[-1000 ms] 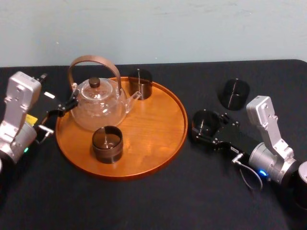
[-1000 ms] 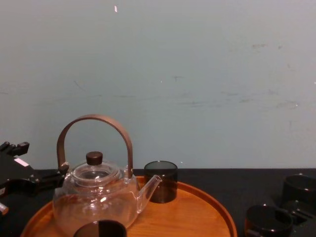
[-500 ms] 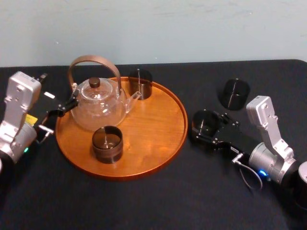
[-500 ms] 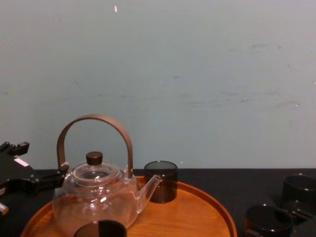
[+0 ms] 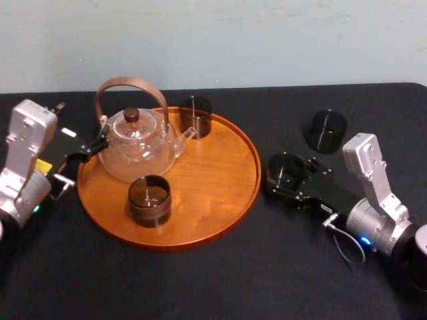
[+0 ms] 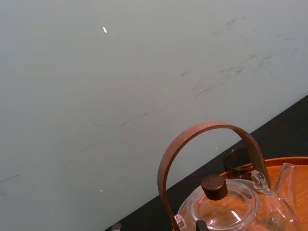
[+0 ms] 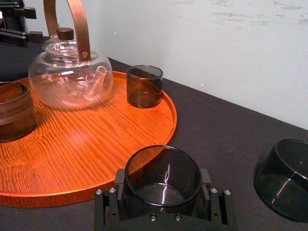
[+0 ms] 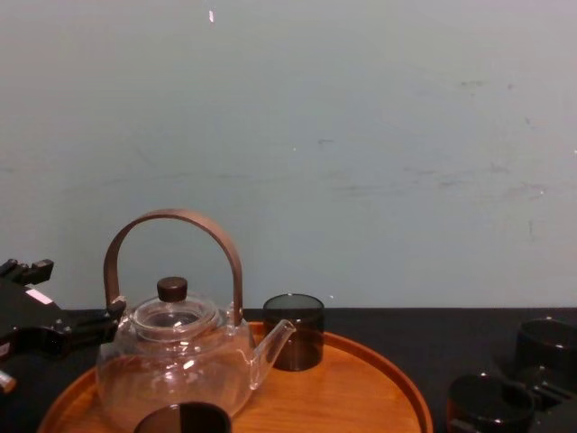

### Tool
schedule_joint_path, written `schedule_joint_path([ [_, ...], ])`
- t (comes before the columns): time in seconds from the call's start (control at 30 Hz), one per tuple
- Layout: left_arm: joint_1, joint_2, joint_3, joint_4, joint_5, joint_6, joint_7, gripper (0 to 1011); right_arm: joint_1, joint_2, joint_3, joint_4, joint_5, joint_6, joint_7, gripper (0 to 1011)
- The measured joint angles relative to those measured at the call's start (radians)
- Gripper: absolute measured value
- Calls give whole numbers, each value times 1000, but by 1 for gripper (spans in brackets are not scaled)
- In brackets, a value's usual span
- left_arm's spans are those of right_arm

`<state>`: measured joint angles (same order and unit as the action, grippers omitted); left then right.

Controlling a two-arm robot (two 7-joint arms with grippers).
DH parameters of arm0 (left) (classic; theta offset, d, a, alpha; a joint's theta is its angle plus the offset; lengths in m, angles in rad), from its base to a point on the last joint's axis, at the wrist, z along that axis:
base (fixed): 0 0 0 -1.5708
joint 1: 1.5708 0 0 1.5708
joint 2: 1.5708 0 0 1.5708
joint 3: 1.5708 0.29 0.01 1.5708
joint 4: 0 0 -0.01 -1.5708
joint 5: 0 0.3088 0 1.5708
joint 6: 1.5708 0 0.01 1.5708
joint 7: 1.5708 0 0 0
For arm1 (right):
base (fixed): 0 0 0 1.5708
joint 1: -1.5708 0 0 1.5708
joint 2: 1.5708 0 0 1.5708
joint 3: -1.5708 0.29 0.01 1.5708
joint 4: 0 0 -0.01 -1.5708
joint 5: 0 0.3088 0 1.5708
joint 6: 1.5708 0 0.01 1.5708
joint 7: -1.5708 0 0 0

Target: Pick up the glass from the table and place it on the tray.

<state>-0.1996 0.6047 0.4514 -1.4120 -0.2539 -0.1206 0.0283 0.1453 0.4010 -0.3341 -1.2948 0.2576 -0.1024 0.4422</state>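
Observation:
A dark smoked glass (image 5: 285,167) stands on the black table (image 5: 220,280) just right of the tray (image 5: 213,193). My right gripper (image 5: 283,177) is shut on the glass (image 7: 162,166), with one finger pressed against each side of its wall. The round orange-brown tray holds a glass teapot (image 5: 137,145) with a curved brown handle and two more dark glasses, one at the back (image 5: 195,116) and one at the front (image 5: 149,200). My left gripper (image 5: 85,151) rests open at the tray's left rim, beside the teapot.
Another dark glass (image 5: 327,129) stands on the table behind my right gripper, also seen in the right wrist view (image 7: 284,178). A pale wall runs along the table's far edge. The tray's front right part (image 7: 96,144) is bare wood.
The right gripper and the glass it holds did not move. The left arm and everything on the tray stayed still.

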Motion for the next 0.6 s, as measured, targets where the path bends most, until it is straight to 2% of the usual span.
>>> schedule_joint_path([
  [0.33, 0, 0, 0, 0, 0, 0, 0, 1010, 3, -3, 2, 5, 10, 5, 16, 906],
  [0.6, 0, 0, 0, 0, 0, 0, 0, 1010, -13, 13, 8, -60, 30, 14, 34, 906],
])
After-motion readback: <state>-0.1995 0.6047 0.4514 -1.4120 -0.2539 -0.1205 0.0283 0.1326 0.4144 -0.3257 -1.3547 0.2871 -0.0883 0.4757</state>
